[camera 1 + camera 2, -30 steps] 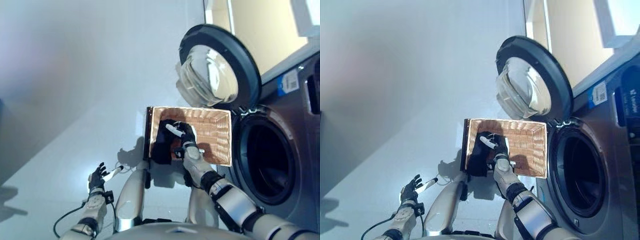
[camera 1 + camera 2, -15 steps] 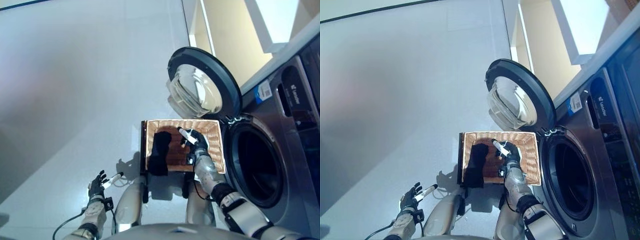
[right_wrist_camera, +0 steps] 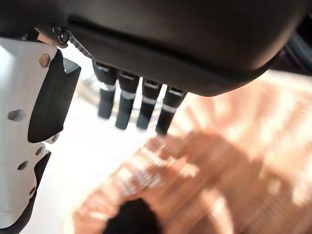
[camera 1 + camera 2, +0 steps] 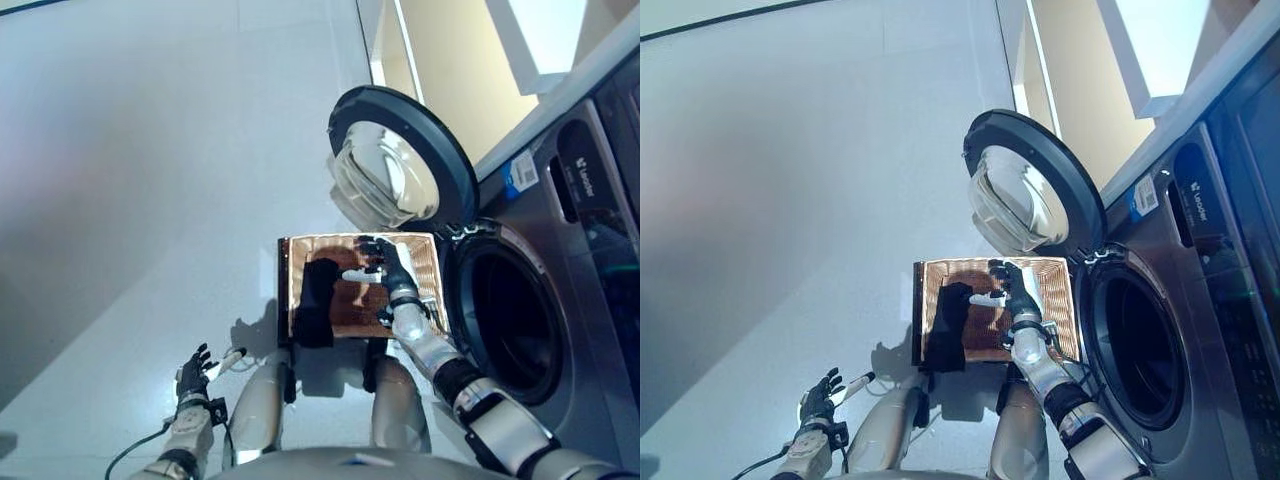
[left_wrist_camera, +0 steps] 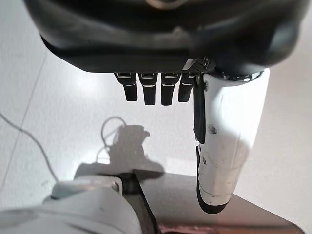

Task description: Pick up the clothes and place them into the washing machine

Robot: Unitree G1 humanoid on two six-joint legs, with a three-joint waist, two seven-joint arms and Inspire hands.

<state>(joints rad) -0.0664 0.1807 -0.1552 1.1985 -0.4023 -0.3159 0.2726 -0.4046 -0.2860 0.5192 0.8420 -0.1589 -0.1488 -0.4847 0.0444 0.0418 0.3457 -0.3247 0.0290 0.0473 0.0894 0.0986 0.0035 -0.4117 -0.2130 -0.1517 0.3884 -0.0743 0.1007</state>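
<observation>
Wicker basket holds dark crumpled clothes draped over its edge

Black garment draped in tan woven wicker basket. Washing machine dark grey, door dark-rimmed with clear glass. Pale grey floor. Dark hand, white thumb cover.

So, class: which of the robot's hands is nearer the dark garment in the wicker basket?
The right hand. It hovers open over the basket, just beside the dark garment draped over its left side. The left hand hangs low over the floor, away from the basket.
</observation>
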